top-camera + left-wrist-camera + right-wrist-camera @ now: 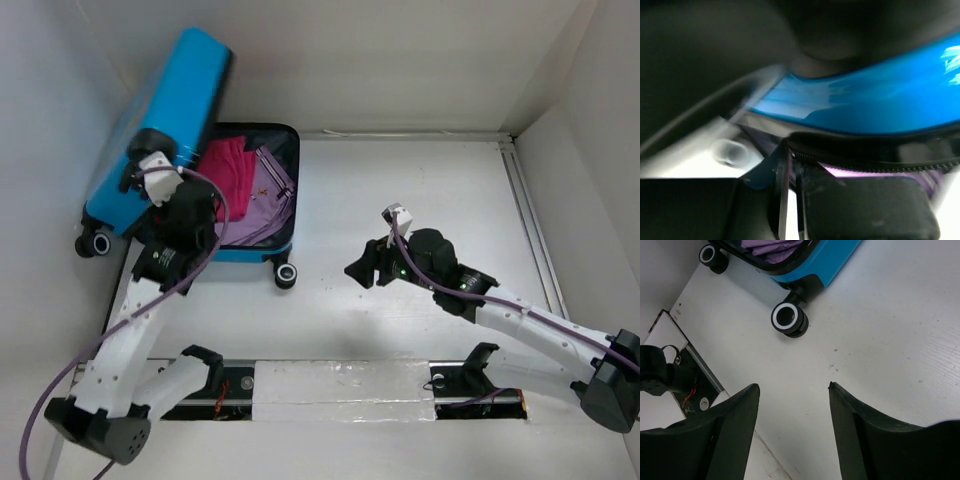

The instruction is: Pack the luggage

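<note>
The bright-blue luggage (160, 110) stands open at the far left, its lid tilted up against the wall. Its base (255, 252) holds pink clothes (230, 170) and lilac clothes (262, 205). My left gripper (148, 145) rests against the raised lid's edge. In the blurred left wrist view the gripper (790, 165) has its fingers almost together, just under the blue shell (875, 105) and the zipper rim (865, 157). Nothing clear shows between them. My right gripper (358, 268) hovers open and empty over the table, right of the luggage. It also shows in the right wrist view (794, 386).
A black caster wheel (787, 319) of the luggage lies just ahead of the right gripper, and another wheel (92, 243) is at the far left. White walls close in the table. A taped mounting rail (340, 385) runs along the near edge.
</note>
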Available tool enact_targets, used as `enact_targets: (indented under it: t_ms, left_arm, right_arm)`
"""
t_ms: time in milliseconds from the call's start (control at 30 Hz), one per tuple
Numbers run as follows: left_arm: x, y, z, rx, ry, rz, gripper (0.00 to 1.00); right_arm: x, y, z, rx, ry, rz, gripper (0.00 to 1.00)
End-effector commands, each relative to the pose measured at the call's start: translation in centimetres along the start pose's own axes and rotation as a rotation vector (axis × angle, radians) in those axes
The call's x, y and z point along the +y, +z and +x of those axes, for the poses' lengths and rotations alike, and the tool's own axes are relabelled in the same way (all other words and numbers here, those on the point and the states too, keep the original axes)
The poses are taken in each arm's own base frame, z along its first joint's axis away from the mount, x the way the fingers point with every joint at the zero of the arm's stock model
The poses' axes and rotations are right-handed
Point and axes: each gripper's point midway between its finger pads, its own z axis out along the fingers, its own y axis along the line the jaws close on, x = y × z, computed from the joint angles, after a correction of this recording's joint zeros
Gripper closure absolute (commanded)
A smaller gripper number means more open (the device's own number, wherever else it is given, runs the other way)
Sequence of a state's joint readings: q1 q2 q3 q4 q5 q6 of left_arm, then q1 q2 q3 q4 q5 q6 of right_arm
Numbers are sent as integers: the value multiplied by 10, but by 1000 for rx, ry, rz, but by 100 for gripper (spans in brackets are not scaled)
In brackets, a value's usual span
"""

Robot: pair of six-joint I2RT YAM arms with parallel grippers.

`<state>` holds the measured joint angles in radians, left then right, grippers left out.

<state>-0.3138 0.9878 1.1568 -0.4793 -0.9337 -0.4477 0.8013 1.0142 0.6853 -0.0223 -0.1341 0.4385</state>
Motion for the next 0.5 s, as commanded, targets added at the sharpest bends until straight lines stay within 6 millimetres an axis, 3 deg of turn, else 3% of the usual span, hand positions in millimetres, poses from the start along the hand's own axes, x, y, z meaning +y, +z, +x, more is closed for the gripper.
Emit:
enact_targets:
  t_ms: [0,33,67,100,133,167,200,267,300,333,400,467]
  left_arm:
    - [-82,-54,39,196,-126,510,100]
    - [-78,-53,44,176,-92,521,100]
    - [-108,-85,59,250,-48,785,91]
    - [-117,-97,67,285,-29,874,71]
    - [-124,-111,75,316,27,975,34]
    - [-137,-146,89,412,73,1187,20]
    - [-138,-161,102,481,112,1270,14]
    - [-141,-189,121,590,196,1459,9]
    - [-140,-215,122,638,226,1625,5]
    - [-137,-224,127,681,236,1678,5]
    - [-134,-256,111,701,227,1907,5]
    - [-138,-269,89,612,217,2018,3]
  right_arm:
    - [12,0,-28,-77,2,-8,37]
    - [12,0,-28,-77,2,-8,37]
    - [9,3,-32,-85,13,13,37]
    - [9,3,-37,-100,12,19,37]
    - [5,6,-35,-95,23,39,37]
    - [3,9,-37,-99,36,54,37]
    - [1,8,-45,-124,46,75,37]
    - [0,9,-50,-139,62,94,37]
    - [-3,9,-52,-150,73,112,37]
    - [-4,11,-55,-157,74,121,37]
    - [-7,11,-63,-167,77,139,37]
    - [-10,12,-67,-175,78,166,37]
